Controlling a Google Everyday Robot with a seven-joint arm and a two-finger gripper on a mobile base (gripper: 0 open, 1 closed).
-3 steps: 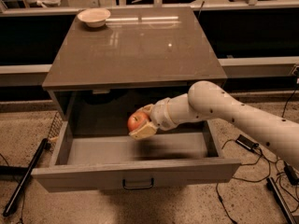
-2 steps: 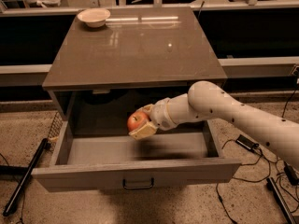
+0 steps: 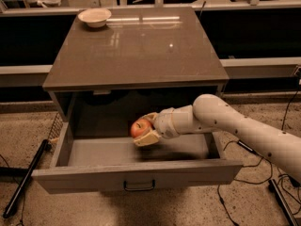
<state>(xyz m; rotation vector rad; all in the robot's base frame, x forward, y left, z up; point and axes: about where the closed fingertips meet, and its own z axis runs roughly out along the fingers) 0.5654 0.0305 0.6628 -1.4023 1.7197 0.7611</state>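
Camera view: the end effector (image 3: 146,127), centre frame, is opening to let go of an apple (image 3: 139,127) in the open drawer (image 3: 136,173).

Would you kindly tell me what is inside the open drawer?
Only the gripper, opening around an apple, shows inside the drawer; the arm hides part of its floor.

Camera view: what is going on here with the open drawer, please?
A robot arm reaches in from the right into the open drawer of a cabinet. Its gripper is opening to let go of an apple inside the drawer. A bowl stands on the cabinet top, at the back left corner.
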